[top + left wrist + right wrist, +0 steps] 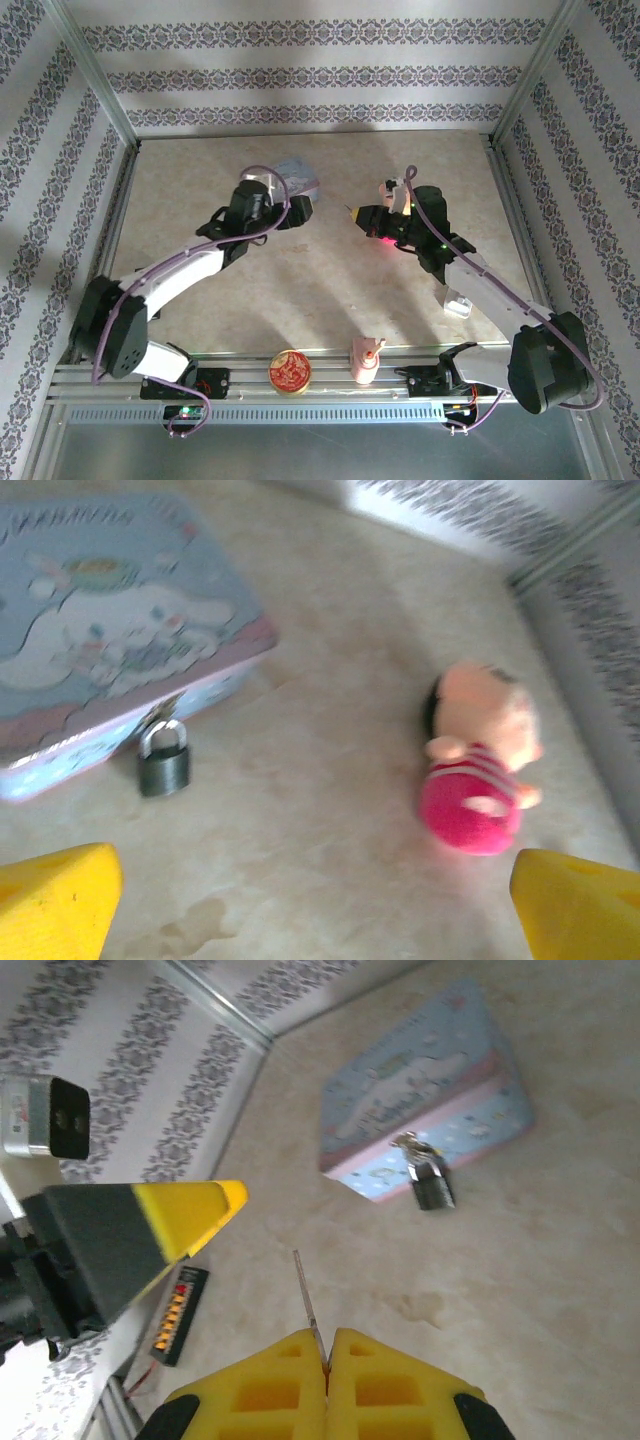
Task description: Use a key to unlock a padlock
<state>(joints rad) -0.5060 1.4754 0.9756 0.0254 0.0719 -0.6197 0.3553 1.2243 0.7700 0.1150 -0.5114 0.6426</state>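
A pale blue cartoon tin [100,630] lies on the beige table [330,680], a pink-shirted plush doll [475,760] well apart from it.

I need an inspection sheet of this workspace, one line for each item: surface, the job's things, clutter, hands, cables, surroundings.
Surface: beige marbled table, one faint stain.
Job's things: padlock hangs on the clasp of the blue tin, shackle closed; key held, blade sticking out.
Clutter: plush toy lying on the table; red round tin and pink figure at the near edge.
Hands: left hand open, holding nothing; right hand shut on the key.
Cables: purple cables along both arms.
Surroundings: patterned walls, metal frame.
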